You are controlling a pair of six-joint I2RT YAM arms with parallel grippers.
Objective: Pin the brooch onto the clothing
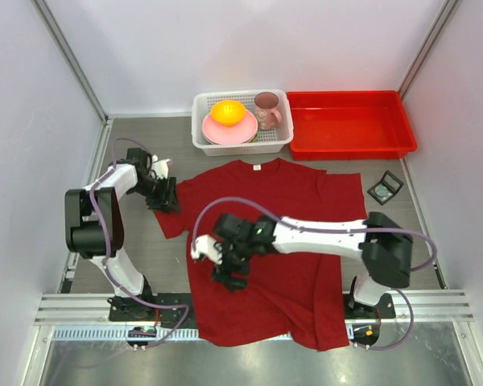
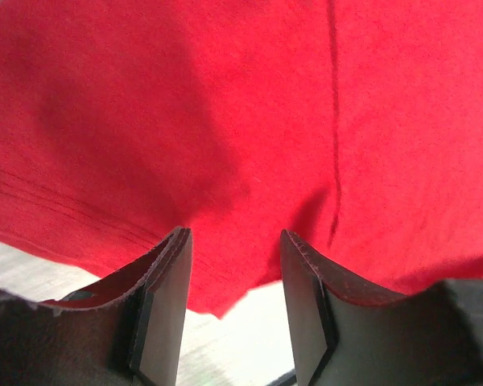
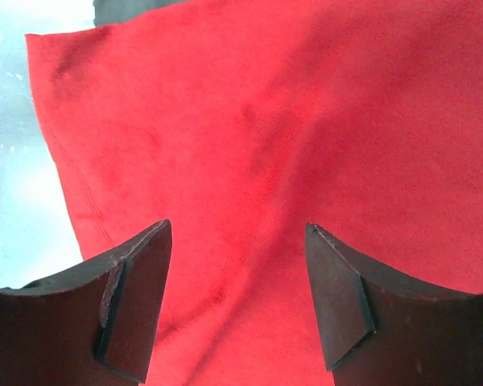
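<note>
Two arms are down over the dark red T-shirt [image 1: 298,241], which lies spread flat on the grey table [image 1: 177,153] with its round neck and small white label toward the far side. The left gripper [image 1: 167,195] sits at the edge of the shirt's sleeve on the left. From its wrist camera the jaws stand apart with a clear gap, and a corner of the sleeve's hem shows in that gap without being pinched, so it looks released. The right gripper [image 1: 229,273] reaches across to the left part of the shirt's body, near the side hem. Its fingers are spread wide just above the cloth with nothing between them, so it is released as well. The brooch [image 1: 382,191], a tiny pale grey-green disc, is not on the shirt. It rests in a small dark open box [image 1: 394,182] on the table just off the shirt's right sleeve, well apart from both grippers. Along the far edge stands a white basket [image 1: 200,137] holding a pink plate [image 1: 225,133], an orange bowl [image 1: 228,111] and a pink cup [image 1: 266,108]. A red tray [image 1: 350,151] sits just beside the basket on its right.
</note>
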